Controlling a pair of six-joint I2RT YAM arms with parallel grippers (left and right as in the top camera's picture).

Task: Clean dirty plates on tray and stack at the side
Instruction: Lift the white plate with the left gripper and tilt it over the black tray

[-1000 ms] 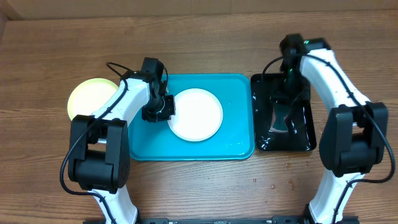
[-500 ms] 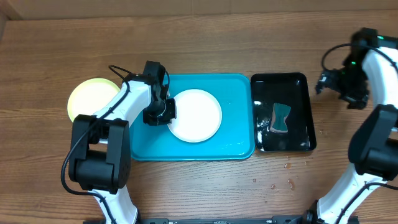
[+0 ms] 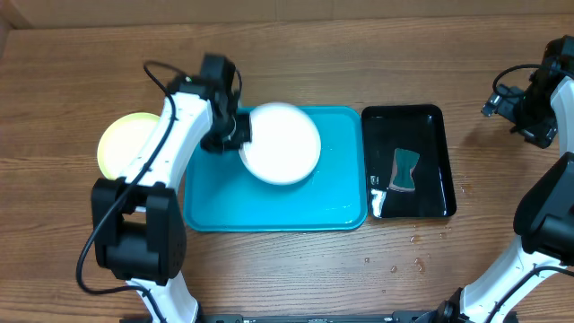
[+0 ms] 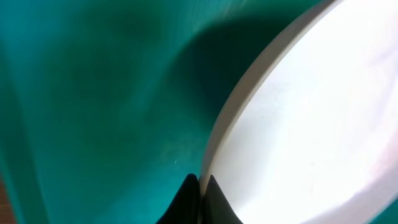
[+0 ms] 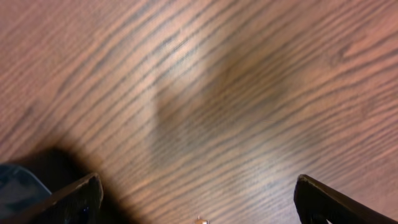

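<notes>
The round white plastic plate (image 3: pixel 282 144) has lifted toward twelve o'clock above the turquoise rectangular plastic tray (image 3: pixel 341 193), rim clamped in the left end effector (image 3: pixel 240 136) for stacking; the right end effector (image 5: pixel 198 200), spread empty, has retreated to three o'clock.

Left arm (image 3: pixel 166 135): extended forward; left claw (image 4: pixel 200 190) pinched shut on plate (image 4: pixel 311 124) rim. Right arm (image 3: pixel 541 202): set far right; right claw (image 5: pixel 198 202) spread wide above tabletop (image 5: pixel 217 93).
</notes>
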